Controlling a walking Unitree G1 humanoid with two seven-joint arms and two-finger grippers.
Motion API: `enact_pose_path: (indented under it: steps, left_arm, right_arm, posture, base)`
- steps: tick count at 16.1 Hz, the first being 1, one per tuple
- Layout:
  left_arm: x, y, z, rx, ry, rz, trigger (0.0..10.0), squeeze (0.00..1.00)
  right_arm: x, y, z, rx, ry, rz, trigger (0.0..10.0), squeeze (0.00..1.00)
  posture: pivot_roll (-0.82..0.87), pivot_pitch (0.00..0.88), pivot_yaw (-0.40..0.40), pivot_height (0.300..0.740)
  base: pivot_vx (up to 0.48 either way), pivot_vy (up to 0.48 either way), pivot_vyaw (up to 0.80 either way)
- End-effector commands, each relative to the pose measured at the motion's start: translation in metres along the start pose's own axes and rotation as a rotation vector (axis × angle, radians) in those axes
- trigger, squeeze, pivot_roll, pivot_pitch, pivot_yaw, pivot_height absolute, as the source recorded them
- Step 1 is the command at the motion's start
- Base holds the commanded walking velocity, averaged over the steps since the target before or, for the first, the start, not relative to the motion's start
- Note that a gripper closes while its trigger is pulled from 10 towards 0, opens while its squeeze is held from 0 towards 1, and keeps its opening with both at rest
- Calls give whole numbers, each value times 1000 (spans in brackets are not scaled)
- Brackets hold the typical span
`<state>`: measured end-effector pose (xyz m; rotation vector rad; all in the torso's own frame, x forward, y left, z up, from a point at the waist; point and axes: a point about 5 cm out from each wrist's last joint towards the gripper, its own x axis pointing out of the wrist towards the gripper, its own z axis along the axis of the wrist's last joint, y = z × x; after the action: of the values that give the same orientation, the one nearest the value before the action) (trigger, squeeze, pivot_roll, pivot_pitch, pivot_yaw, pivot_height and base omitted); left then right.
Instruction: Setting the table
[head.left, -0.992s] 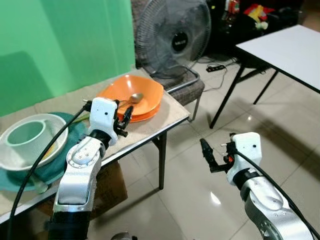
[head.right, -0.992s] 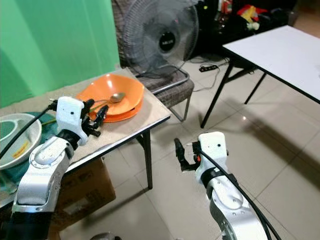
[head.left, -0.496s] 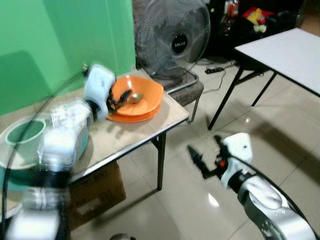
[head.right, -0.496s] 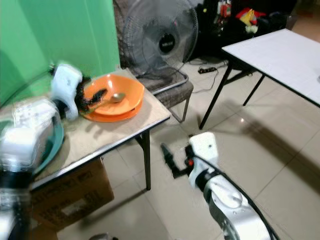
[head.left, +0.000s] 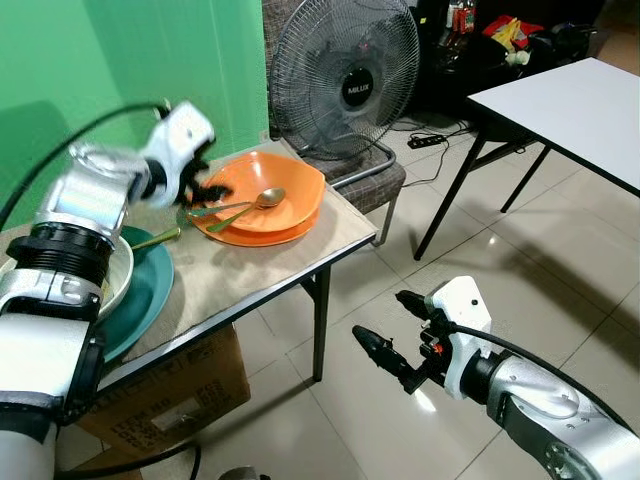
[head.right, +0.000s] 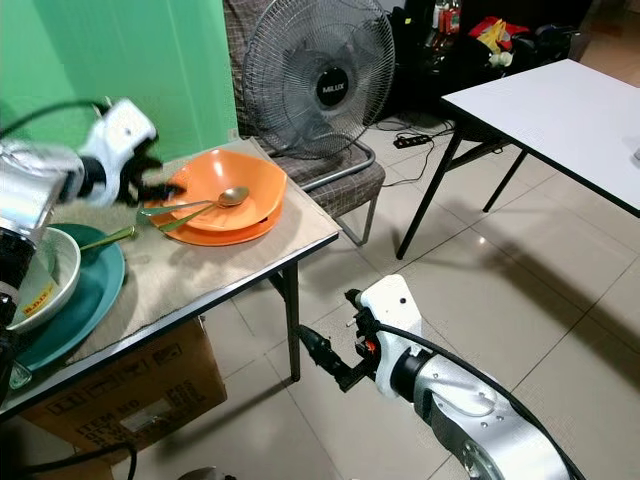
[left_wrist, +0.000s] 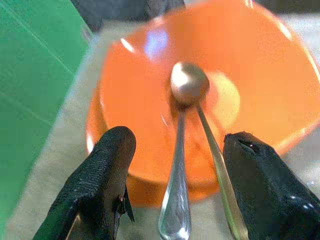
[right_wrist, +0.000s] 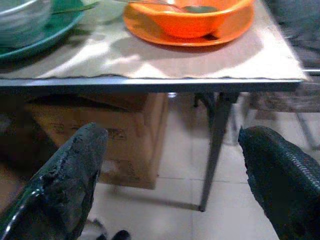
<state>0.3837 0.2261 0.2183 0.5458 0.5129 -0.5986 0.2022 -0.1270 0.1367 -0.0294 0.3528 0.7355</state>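
At upper left, the left gripper (left_wrist: 172, 192), jaws open, straddles the handles of the silver metal spoon (left_wrist: 181, 150) and a gold-coloured utensil lying in the orange plastic bowl (head.left: 265, 190) on the worktop (head.left: 250, 270). Closing off-centre could tip the bowl. The right gripper (head.left: 392, 330) hangs open-jawed over the floor.

A lived-in home room is showing here: a standing fan (head.left: 345, 75) is sitting on a chair (head.left: 370, 175), with a folding table (head.left: 560, 100) standing on glossy tiled floor (head.left: 560, 270).

Left gripper (left_wrist: 175, 185) raised and forward with fingers spread; right gripper (head.left: 385, 330) low, fingers apart.
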Motion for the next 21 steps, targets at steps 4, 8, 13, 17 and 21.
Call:
enact_pose_path:
  steps: [4, 8, 13, 17, 21]
  left_arm:
    - [3, 3, -10, 45, 101, 3, 10000, 0]
    - [10, 3, -19, -1, 125, 0, 10000, 0]
    - [12, 4, -21, 6, 142, 5, 6588, 0]
    - [13, 3, -16, 7, 130, -6, 1176, 0]
    - [14, 1, -12, 21, 126, -36, 0, 0]
  right_arm:
    - [-5, 8, 6, -17, 15, 94, 10000, 1000]
    - [-6, 6, 7, -21, 39, 99, 10000, 0]
    - [-7, 5, 7, -25, 49, 99, 10000, 0]
    - [-9, 5, 8, -31, 46, 105, 10000, 0]
    - [-10, 1, 11, -47, 41, 101, 10000, 0]
  posture:
    - [-58, 0, 2, 740]
    - [-58, 0, 0, 740]
    - [-66, 0, 8, 740]
    - [-70, 0, 11, 740]
    - [-71, 0, 15, 740]
  base:
    - [0, 0, 0]
    - [0, 0, 0]
    - [0, 0, 0]
    - [0, 0, 0]
    - [0, 0, 0]
